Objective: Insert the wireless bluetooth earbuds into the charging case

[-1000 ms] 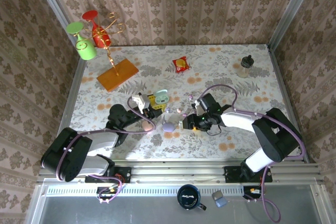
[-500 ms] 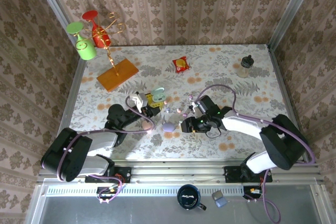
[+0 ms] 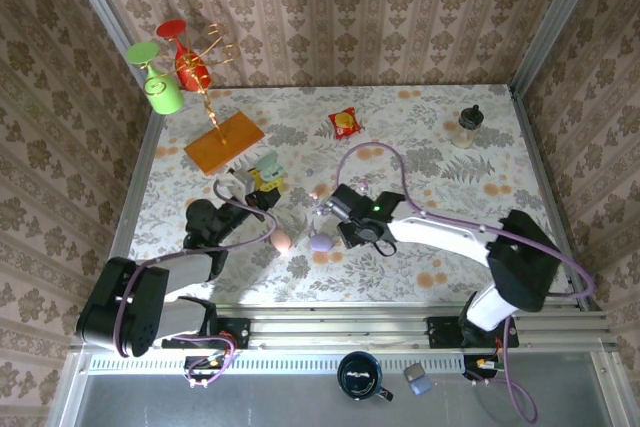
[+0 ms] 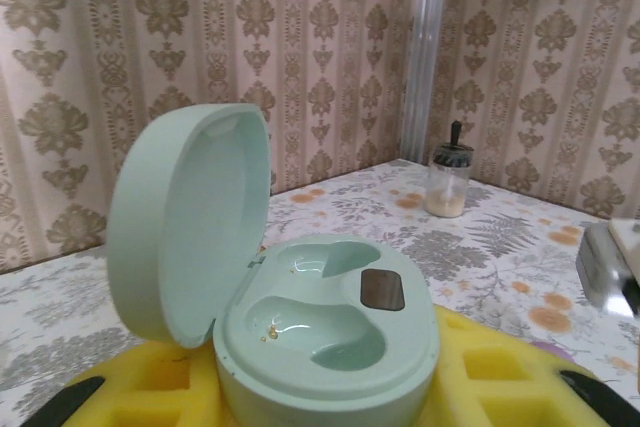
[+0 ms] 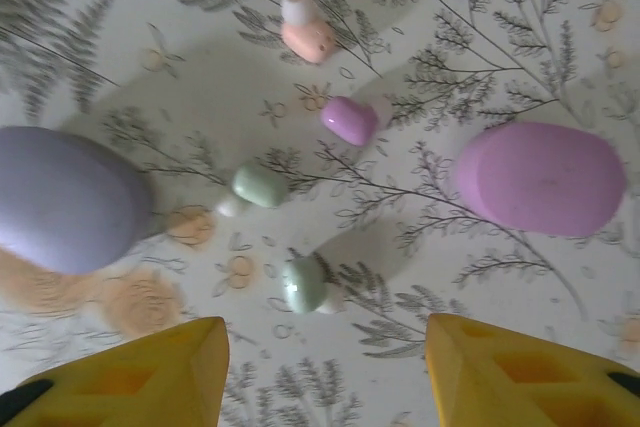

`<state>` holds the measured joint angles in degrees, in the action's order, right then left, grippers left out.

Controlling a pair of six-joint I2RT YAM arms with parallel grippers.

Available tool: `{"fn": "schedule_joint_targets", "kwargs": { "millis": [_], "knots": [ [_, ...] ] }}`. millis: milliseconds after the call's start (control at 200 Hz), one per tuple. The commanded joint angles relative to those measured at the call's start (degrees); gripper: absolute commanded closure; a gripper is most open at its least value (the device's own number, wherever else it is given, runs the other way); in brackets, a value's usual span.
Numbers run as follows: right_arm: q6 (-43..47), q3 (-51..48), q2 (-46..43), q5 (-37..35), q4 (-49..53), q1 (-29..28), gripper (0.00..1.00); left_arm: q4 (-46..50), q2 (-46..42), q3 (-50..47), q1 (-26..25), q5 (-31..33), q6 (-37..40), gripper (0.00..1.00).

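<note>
Left gripper point(image 4: 320, 395) grips the open mint charging case point(image 4: 330, 332) — its base hidden between yellow pads point(image 4: 500, 367). Right gripper point(image 5: 320, 347) gapes empty above two green earbuds point(image 5: 260, 185) on the table point(image 5: 200, 77) — finger bases cut off.

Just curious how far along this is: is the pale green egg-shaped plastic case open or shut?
Open. The pale green plastic case has its lid swung up, baring two empty wells.
</note>
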<state>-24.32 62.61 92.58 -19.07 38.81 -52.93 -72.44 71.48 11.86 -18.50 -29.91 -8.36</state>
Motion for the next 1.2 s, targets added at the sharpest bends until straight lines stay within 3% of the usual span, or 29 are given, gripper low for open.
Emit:
{"fn": "schedule_joint_targets", "kwargs": {
  "millis": [0,140,580,1195],
  "knots": [
    [0.80,4.19,5.15,-11.94,10.11,-2.88,0.48,-1.03,-0.82,-0.96,1.00,0.50,-1.01,0.66],
    [0.90,7.88,10.99,-14.83,12.52,-4.78,0.51,-1.12,-0.91,-0.96,2.24,1.25,-1.40,0.66],
    [1.85,12.42,20.10,-12.67,13.26,-6.31,0.60,-1.08,-0.12,-0.71,2.59,0.47,-2.01,0.66],
    [2.90,11.04,22.77,-14.50,12.70,-5.78,0.76,-1.19,0.21,-0.68,2.60,-0.45,-2.45,0.66]
  ]
}}
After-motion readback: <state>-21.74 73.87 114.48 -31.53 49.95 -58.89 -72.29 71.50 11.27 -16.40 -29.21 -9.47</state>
